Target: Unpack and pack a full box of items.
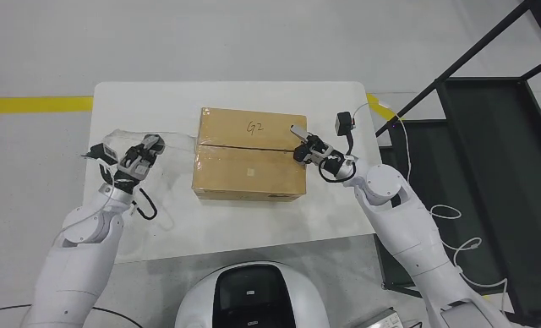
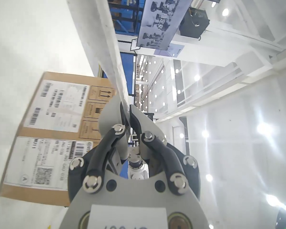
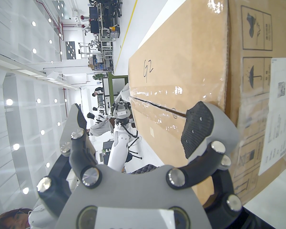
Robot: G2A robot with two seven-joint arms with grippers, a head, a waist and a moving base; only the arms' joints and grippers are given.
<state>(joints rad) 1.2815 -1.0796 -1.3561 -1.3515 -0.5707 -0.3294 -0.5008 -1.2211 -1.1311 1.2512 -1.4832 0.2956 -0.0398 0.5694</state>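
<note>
Box [image 1: 249, 155]: matt brown cardboard; glossy clear tape [image 3: 157, 92] over seam; paper labels [image 3: 278, 110]. Surface [image 1: 144, 100]: smooth matt white. Jaws: black textured pads [image 3: 197, 126].

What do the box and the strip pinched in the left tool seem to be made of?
Box: brown cardboard with a matt finish. Glossy patches along its seam look like clear tape.
Strip: probably clear plastic tape, because it is thin, translucent and slightly shiny.

White table [image 1: 144, 108] on grey floor [image 1: 254, 32] w/ yellow line [image 1: 42, 103], dark metal rack [image 1: 490, 159] to rt
</note>
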